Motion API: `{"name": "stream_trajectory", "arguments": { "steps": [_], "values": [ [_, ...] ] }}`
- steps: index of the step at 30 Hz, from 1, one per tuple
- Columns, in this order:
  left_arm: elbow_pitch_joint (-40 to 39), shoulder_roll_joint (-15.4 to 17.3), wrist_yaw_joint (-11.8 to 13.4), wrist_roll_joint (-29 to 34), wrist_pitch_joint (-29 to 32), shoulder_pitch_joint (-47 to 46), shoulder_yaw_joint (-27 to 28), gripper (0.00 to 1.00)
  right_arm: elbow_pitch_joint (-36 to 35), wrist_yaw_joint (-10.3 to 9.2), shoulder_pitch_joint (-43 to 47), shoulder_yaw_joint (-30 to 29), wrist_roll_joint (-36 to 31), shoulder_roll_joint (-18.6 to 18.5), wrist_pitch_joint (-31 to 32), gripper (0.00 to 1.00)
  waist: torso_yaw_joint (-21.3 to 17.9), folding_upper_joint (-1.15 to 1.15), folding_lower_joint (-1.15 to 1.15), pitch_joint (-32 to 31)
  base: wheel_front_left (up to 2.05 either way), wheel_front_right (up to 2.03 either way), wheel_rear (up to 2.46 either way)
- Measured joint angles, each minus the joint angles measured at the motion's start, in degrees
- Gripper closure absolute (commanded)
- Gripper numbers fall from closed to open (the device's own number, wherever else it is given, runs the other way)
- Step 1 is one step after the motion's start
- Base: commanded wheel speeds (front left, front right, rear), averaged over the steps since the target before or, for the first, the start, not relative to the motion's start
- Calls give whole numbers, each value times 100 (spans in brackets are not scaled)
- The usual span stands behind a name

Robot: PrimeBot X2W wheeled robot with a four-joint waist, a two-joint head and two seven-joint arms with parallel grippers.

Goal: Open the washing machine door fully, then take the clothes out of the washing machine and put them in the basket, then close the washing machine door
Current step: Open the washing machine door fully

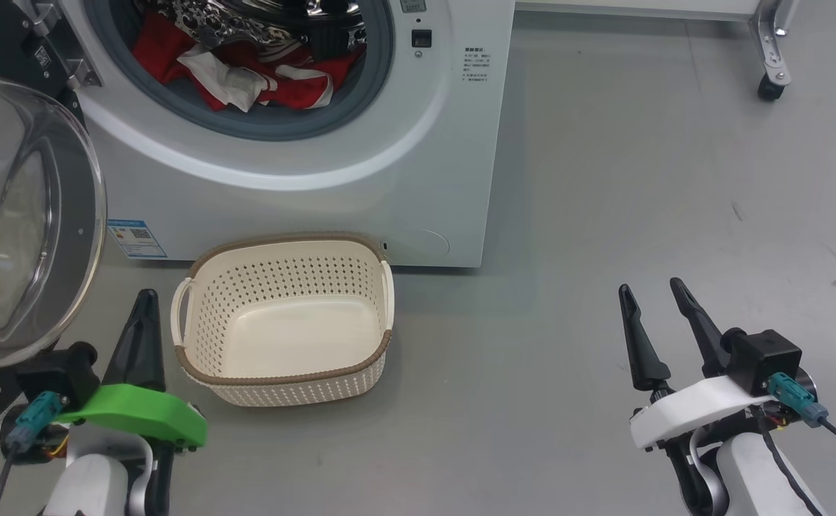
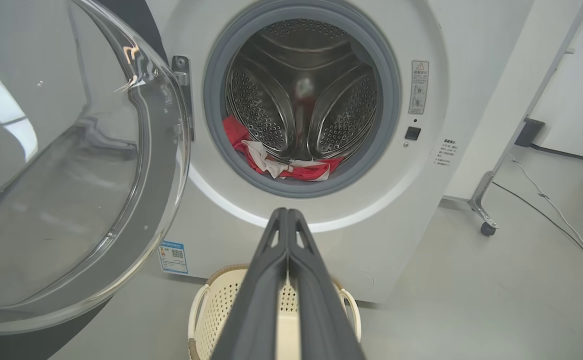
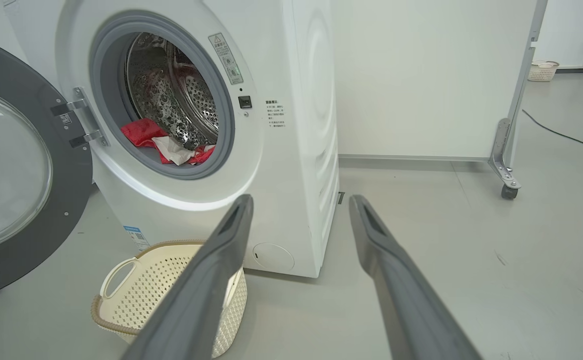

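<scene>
White washing machine (image 1: 303,208), grey gasket (image 1: 274,129), steel drum (image 2: 341,115) dotted with holes. Red clothes (image 1: 296,86), white trim. Cream basket (image 1: 282,287), perforated dot pattern, brown woven-look rim. Glossy black-rimmed washing machine door (image 1: 9,215), clear glass. Blue label (image 1: 136,238). Grey floor (image 1: 604,215).

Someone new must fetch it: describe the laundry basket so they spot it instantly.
Find the large white front-loading washing machine with its round glass door swung open. On the grey floor just before it sits a small cream perforated plastic basket. Its brown woven-look rim sets it apart.

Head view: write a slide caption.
Washing machine with door open, red clothes inside, empty basket in front; left fingers shut, right fingers open.
</scene>
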Motion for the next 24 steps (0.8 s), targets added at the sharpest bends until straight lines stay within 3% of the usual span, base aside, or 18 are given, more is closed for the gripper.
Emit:
{"name": "stream_trajectory", "arguments": {
  "steps": [13,15,16,17,18,24],
  "values": [
    [-147,-120,-92,5,-146,320,-145,100,-155,0,117,-108,-18,31,0,0,-128,0,0,-8,0,0,0],
    [-148,-121,-93,19,-192,375,-162,61,-174,0,126,-109,-19,34,0,0,-144,0,0,-9,0,0,0],
    [-148,-121,-94,31,-193,397,-167,49,-180,0,132,-109,-19,37,0,0,-151,0,0,-8,0,0,0],
    [-148,-122,-96,35,-193,418,-170,17,-182,0,140,-109,-19,40,0,0,-158,0,0,-8,0,0,0],
    [-147,-127,-107,34,-193,437,-171,0,-188,0,155,-110,-20,41,0,0,-164,0,0,-8,0,0,0],
    [-152,-163,-147,-3,-202,505,-230,0,-199,1,229,-115,-21,51,0,0,-188,0,0,-7,0,0,0]
  ]
}}
